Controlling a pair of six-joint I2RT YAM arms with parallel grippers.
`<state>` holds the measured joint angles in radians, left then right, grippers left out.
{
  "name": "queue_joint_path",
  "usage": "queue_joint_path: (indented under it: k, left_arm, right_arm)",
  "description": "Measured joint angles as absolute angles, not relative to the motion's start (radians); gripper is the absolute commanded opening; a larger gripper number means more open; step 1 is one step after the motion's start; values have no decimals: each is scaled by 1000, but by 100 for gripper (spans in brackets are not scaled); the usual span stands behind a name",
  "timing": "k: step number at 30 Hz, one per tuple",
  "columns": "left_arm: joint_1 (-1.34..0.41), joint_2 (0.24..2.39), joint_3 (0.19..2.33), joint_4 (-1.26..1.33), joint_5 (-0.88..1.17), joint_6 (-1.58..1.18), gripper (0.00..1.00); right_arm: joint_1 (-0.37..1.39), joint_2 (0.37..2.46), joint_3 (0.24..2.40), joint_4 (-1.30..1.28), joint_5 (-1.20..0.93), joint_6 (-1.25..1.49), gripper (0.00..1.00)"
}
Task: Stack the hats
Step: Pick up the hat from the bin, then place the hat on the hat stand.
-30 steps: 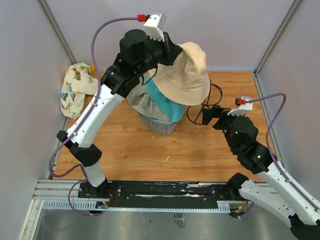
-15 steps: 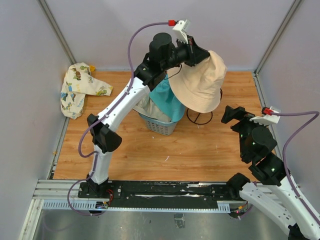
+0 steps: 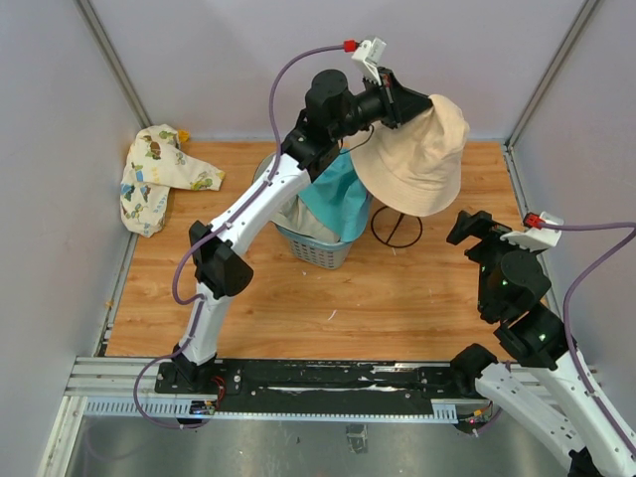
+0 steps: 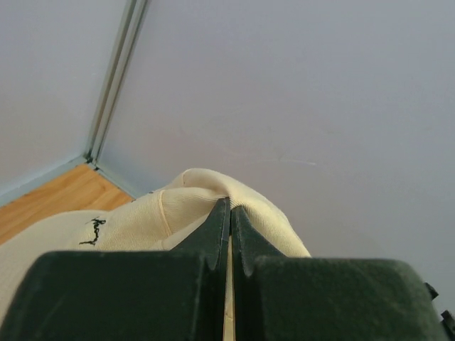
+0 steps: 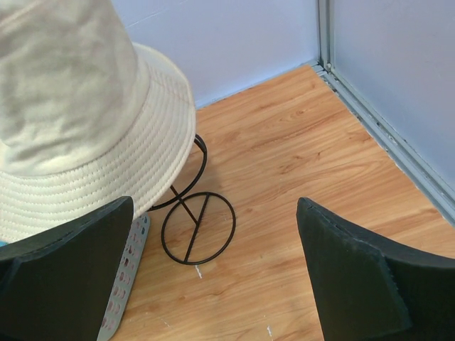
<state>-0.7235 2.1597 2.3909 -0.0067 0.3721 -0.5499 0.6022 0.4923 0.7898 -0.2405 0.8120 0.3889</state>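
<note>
top external view: left gripper, jaws clenched on the crown of the beige bucket hat, which is held clear of the wooden table and hangs brim-down over a black wire stand standing right of centre towards the far edge; whether the hat touches the stand's top cannot be told. left wrist view: fingertips pressed together on a pinched fold of beige cloth. right gripper, jaws spread wide with nothing between them, near the right edge, beside the stand and lower than the brim. blue-grey mesh basket, just left of the stand; teal hat draped over its right rim, grey hat crumpled inside. cream printed cloth, bunched at the far left corner.
</note>
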Motion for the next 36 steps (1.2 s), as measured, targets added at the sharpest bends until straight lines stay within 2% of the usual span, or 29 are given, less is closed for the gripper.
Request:
queue_joint_path:
  k: [21, 36]
  left_arm:
    - [-731, 2234, 2468, 155, 393, -667, 1]
    - [-729, 2197, 2088, 168, 341, -595, 0]
  right_arm:
    - [564, 483, 794, -219, 814, 340, 98]
    - [564, 482, 793, -214, 807, 339, 99]
